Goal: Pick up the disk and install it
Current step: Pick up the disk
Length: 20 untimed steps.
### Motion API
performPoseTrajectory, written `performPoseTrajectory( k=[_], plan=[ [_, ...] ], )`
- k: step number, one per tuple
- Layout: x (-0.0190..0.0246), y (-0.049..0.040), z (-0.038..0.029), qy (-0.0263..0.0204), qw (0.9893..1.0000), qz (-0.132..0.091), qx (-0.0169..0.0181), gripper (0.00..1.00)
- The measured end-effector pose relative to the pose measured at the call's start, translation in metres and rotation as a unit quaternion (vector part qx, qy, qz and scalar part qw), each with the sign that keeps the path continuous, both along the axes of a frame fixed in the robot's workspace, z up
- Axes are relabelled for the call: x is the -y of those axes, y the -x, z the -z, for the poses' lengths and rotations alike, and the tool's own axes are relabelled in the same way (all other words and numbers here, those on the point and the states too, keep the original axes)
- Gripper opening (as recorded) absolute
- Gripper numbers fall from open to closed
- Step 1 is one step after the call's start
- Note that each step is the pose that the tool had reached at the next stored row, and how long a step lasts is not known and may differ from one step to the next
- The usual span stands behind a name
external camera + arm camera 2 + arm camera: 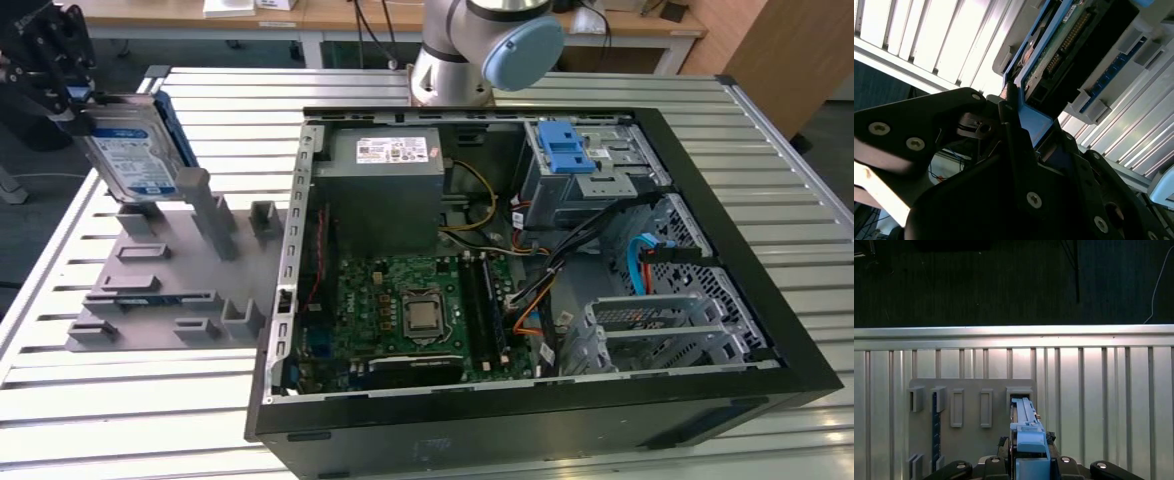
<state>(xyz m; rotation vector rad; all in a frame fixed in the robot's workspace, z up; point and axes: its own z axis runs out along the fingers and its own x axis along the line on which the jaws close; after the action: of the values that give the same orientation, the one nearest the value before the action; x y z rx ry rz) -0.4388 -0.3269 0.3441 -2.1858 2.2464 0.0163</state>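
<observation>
A slatted aluminium table (160, 420) is shown carrying an open computer tower case (747, 330) across the centre and right of the exterior view, and a grey slotted fixture rack (160, 290) at centre left. The arm's base (467, 50) is seen at top centre. The disk (134, 160) is held upright at upper left, over the rack's far end; contact with a slot cannot be told. The gripper (74, 100) is clamped on the disk's upper end, with fingers (1013, 135) pressed against its blue rail in the second wrist view.

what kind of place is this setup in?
Probably a robotics lab or workshop bench: an open computer case on a slatted metal table, a grey parts rack beside it, and the pincer holding the disk.
</observation>
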Motion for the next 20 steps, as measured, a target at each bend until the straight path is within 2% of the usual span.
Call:
performPoseTrajectory(
  k=[20],
  plan=[
    [0.0, 0.0, -0.01, 0.0, 1.0, 0.0, 0.0003, 0.36]
  ],
)
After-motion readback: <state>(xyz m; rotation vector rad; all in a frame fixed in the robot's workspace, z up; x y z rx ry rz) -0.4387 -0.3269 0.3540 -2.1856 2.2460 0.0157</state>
